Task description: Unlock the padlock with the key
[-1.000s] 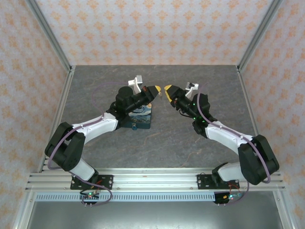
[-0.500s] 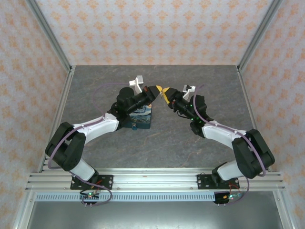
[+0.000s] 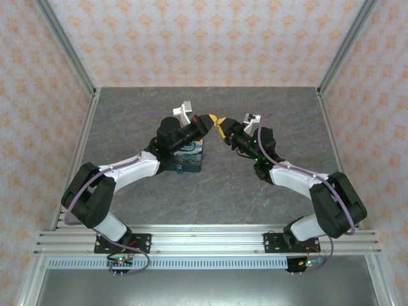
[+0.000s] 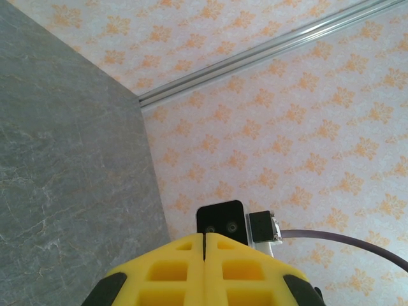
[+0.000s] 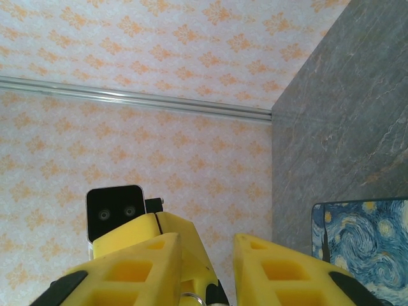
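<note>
- Where the two arms meet over the far middle of the desk point(image 3: 223, 185), the left gripper point(image 3: 208, 120) and the right gripper point(image 3: 220, 123) stand tip to tip. The right one lies at 3 o'clock of the left; whether the tips touch cannot be told.
- Left gripper point(image 4: 204, 242), own wrist view: the yellow jaws are pressed together along one thin seam, and nothing can be seen held between them.
- Right gripper point(image 5: 207, 248), own wrist view: the yellow jaws stand spread, with a clear gap between them. The yellow tip of the left gripper point(image 5: 172, 239) lies just behind the 9 o'clock jaw.
- A small metal ring point(image 5: 189, 297) shows at 6 o'clock in that gap; what carries it cannot be made out.
- A box point(image 3: 190, 155) rests on the desk at 7 o'clock of the left gripper, partly covered by the left arm, with its blue-and-yellow painted face turned up.
- In the right wrist view the box point(image 5: 363, 245) sits at 4 o'clock, just beside the outer jaw.
</note>
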Robot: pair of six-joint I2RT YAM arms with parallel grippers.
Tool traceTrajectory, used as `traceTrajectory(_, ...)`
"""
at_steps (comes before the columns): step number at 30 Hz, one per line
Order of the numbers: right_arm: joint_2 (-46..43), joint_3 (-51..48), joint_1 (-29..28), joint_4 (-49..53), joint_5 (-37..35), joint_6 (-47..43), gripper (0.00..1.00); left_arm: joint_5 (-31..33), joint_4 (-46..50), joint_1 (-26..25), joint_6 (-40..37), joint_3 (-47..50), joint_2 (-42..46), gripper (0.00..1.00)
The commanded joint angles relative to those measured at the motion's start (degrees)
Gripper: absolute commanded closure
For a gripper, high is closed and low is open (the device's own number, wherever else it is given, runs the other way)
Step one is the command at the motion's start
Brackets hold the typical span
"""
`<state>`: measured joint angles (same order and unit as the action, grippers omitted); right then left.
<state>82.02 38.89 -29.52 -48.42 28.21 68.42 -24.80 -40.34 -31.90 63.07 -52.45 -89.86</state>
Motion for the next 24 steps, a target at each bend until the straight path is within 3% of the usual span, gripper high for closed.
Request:
traceTrajectory(1,-1.8,-0.1,-1.3,-3.3,1.1,0.1,0.73,0.9,-0.3,-0.7,-0.4,-1.4,-1.0,1.0)
traceTrajectory(24,-5.5,-2.7,-0.9,-2.2,-1.2,-0.6,0.73,1.5,0.8,-0.8,-0.9,-0.8,-0.9,1.0)
